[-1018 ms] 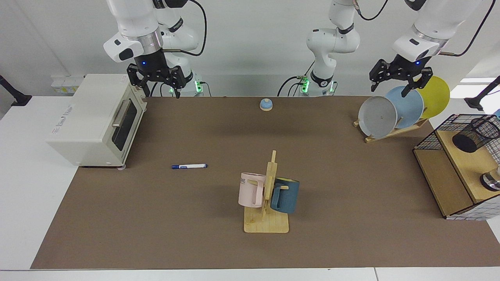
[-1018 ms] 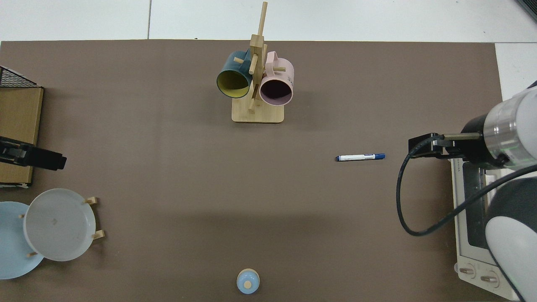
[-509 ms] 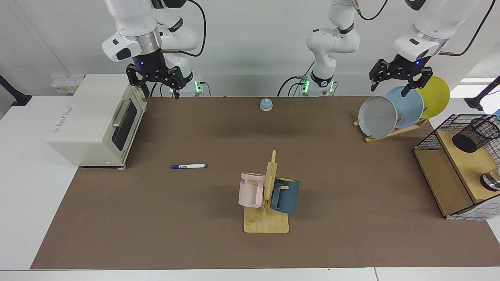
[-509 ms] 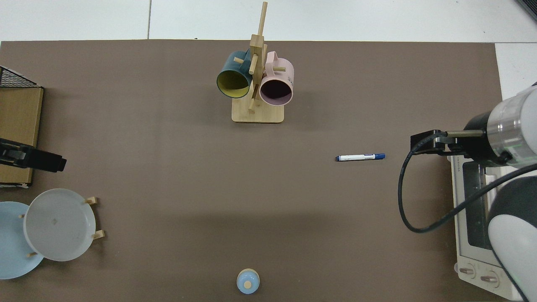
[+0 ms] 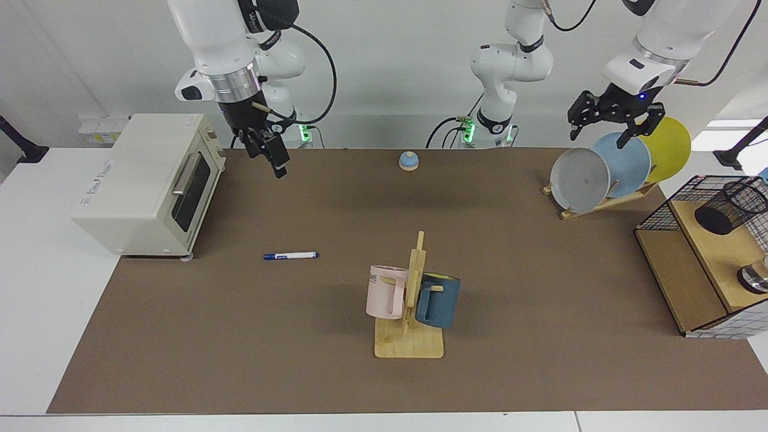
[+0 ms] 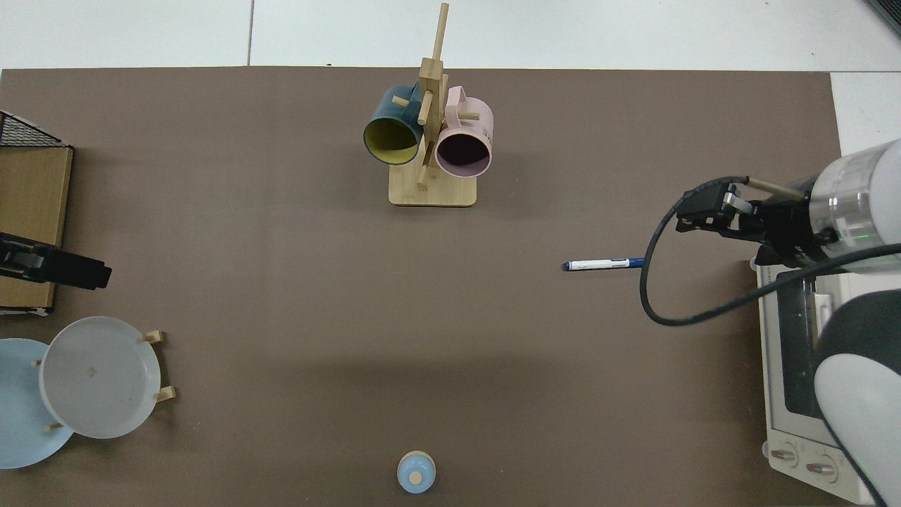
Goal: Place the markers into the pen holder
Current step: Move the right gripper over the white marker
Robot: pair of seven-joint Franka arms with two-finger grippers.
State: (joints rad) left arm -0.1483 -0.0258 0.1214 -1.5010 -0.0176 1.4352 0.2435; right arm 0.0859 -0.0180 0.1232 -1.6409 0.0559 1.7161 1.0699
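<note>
On brown mat [image 5: 540, 288], untouched marker [image 5: 291, 255].

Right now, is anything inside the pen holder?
Through the mesh the pen holder, tilted in the rack, shows nothing inside; its solid base hides the bottom. The marker lies on the mat.

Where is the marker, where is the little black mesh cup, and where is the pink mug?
marker [image 5: 291, 255]: facing view, middle of its white barrel.
mesh cup [image 5: 729, 207]: facing view, its wire side, on the wooden rack.
pink mug [image 5: 384, 292]: facing view, its outer side, hanging on the stand.
</note>
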